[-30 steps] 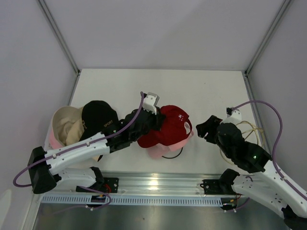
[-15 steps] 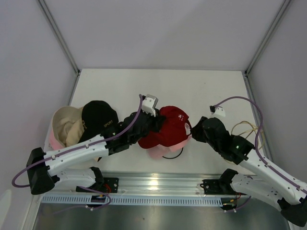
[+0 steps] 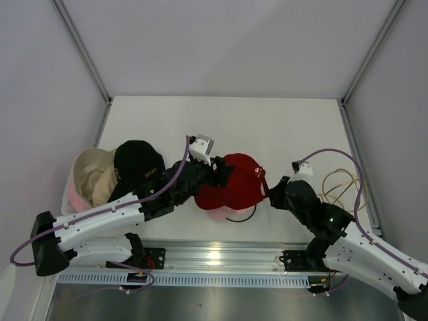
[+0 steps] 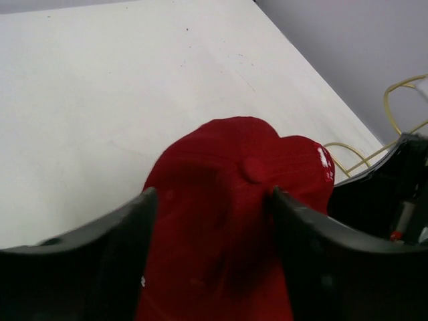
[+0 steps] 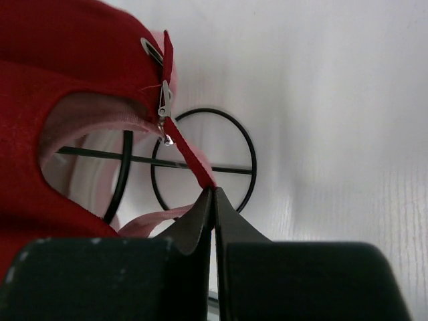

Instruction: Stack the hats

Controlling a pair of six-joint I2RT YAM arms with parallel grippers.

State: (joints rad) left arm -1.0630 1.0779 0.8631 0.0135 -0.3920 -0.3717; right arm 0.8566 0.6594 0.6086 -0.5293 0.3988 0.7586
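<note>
A red cap [image 3: 233,186] lies mid-table on top of a pink hat [image 3: 219,214], which rests on a black wire hoop frame [image 5: 251,154]. My left gripper [image 3: 215,175] is open. Its fingers [image 4: 127,227] stand on either side of the red cap's crown [image 4: 234,194]. From the right, my right gripper [image 5: 214,190] is shut on the red cap's back strap [image 5: 187,150]. The same gripper [image 3: 274,194] shows in the top view at the cap's right rim. At the far left a beige hat [image 3: 90,175] lies with a black cap [image 3: 137,164] lettered SPORT on it.
Tan wire hoops [image 3: 342,184] lie at the right, behind my right arm. A pink edge [image 3: 69,195] shows under the beige hat by the left wall. The far half of the white table [image 3: 267,124] is bare, with walls on three sides.
My left gripper has opened around the red cap's crown. My right gripper has reached left to the cap's back and shut on its strap.
</note>
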